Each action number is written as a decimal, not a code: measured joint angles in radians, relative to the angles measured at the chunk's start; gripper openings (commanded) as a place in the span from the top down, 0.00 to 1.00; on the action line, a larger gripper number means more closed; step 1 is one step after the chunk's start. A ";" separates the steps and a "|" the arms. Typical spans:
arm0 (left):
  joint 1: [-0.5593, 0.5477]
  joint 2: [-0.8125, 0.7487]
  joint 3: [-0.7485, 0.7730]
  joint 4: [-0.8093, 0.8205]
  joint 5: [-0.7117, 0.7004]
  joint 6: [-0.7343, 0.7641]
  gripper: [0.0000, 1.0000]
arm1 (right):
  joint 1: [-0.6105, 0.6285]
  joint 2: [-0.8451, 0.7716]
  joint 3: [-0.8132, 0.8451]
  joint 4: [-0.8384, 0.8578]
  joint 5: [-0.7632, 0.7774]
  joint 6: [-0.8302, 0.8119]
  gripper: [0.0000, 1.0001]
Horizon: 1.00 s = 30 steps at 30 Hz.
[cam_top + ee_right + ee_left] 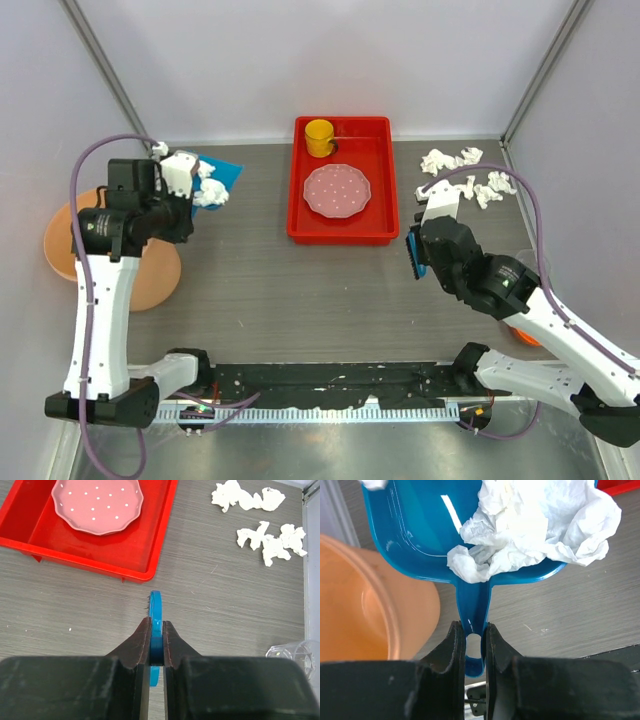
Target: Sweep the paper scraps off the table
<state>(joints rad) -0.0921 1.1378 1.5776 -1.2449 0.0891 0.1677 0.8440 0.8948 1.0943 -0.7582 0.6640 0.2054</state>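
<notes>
While the left gripper (pixel 473 630) is clamping both fingers on the narrow handle of a blue dustpan (pixel 415 530), a big crumpled wad of the paper scraps (pixel 530 525) is sitting inside the pan and spilling over its right rim. That pan is hanging at the upper left of the overhead view, above the table (pixel 300 300) and near a round orange bin (pixel 60 240) at the left edge. Over on the right, the right gripper (pixel 156 625) is squeezing tight on a thin blue tool (pixel 156 602), seen edge-on; what kind of tool it is, I cannot tell. More of the scraps are lying loose on the wood grain in the upper right corner, in two ragged clusters near the wall, well apart from that gripper. Toward the top centre, a red tray (pixel 345 232) is holding a pink dotted plate (pixel 337 190) and a yellow cup (pixel 320 137). A clear cup (pixel 295 655) is showing at the lower right of the right wrist view.
</notes>
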 measured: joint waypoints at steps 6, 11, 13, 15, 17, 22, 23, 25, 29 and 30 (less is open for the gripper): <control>0.113 -0.014 0.079 -0.079 -0.007 0.025 1.00 | 0.000 0.000 -0.032 0.040 -0.016 -0.040 0.99; 0.193 -0.020 0.111 -0.096 -0.050 0.042 1.00 | 0.000 -0.002 -0.048 0.072 -0.018 -0.081 0.99; 0.229 -0.017 0.115 -0.100 -0.068 0.053 1.00 | 0.000 -0.005 -0.055 0.084 -0.021 -0.098 0.99; 0.283 -0.013 0.119 -0.103 -0.086 0.072 1.00 | 0.000 -0.009 -0.061 0.090 -0.024 -0.112 0.99; 0.349 -0.008 0.121 -0.104 -0.094 0.093 1.00 | 0.000 -0.014 -0.068 0.101 -0.025 -0.129 0.99; 0.562 0.015 0.129 -0.108 -0.084 0.160 1.00 | 0.000 -0.034 -0.100 0.114 -0.034 -0.162 0.99; 0.601 0.015 0.129 -0.108 -0.080 0.178 1.00 | 0.000 -0.036 -0.107 0.116 -0.037 -0.167 0.99; 0.653 0.011 0.129 -0.109 -0.077 0.209 1.00 | 0.000 -0.037 -0.113 0.118 -0.042 -0.175 0.99; 0.710 -0.033 0.081 -0.097 -0.098 0.272 1.00 | 0.000 -0.037 -0.121 0.137 -0.053 -0.183 0.99; 0.723 -0.050 0.054 -0.088 -0.112 0.292 1.00 | 0.000 -0.037 -0.124 0.142 -0.056 -0.187 0.99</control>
<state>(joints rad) 0.6304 1.0878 1.6314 -1.3327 -0.0231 0.4599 0.8436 0.8574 0.9699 -0.6159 0.6075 0.0189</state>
